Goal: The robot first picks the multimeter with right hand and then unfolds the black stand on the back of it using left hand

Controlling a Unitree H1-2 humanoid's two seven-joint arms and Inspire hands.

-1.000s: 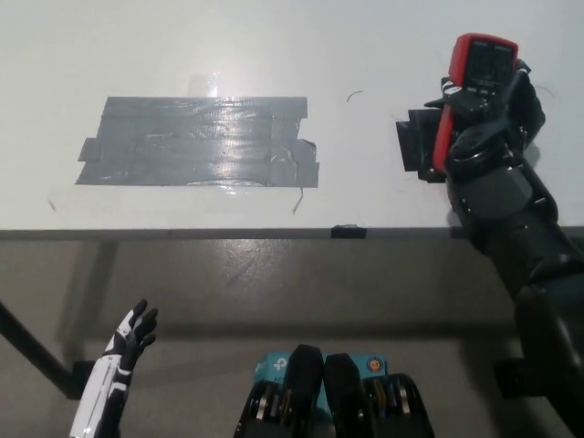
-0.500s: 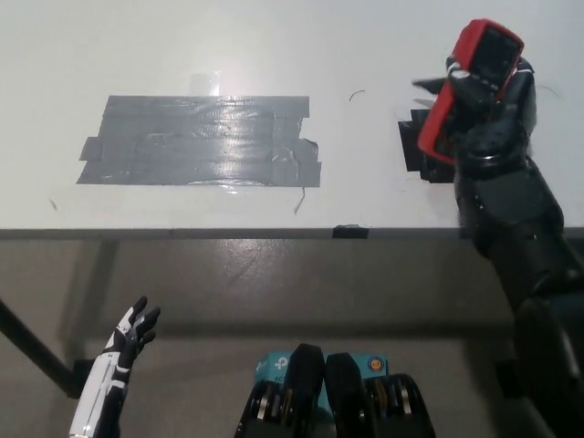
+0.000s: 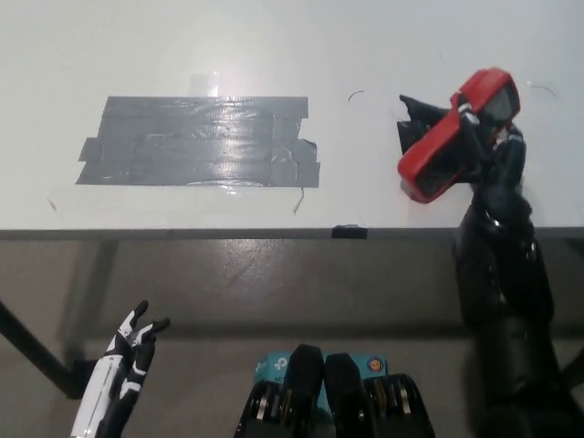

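White and low in the lower-left corner, the left hand [image 3: 128, 360] hangs below the table's near edge, over the grey floor [image 3: 274, 283]. Its dark fingers [image 3: 139, 330] are spread apart and hold nothing. It sits well apart from everything on the table.

Black, the right arm [image 3: 500, 301] rises from the bottom right and crosses the table's front edge. At its end the right hand [image 3: 488, 151] is closed around the multimeter [image 3: 452, 137], with dark fingers [image 3: 470, 119] wrapped across the red casing near its upper end. The multimeter is red with a dark face; it is lifted and tilted, its top end pointing up and to the right, its lower end down and to the left. Whether any part of it touches the surface cannot be told. How the stand on its back lies cannot be seen from this side.

Just behind and to the left of the multimeter, a small black patch [image 3: 408, 123] lies on the white table [image 3: 274, 46], partly hidden by the red body.

Farther left, in the middle of the table, a broad rectangle of grey tape [image 3: 201, 141] lies flat, made of overlapping strips with ragged ends. A small black mark [image 3: 349, 231] sits on the table's front edge, between the tape and the arm.
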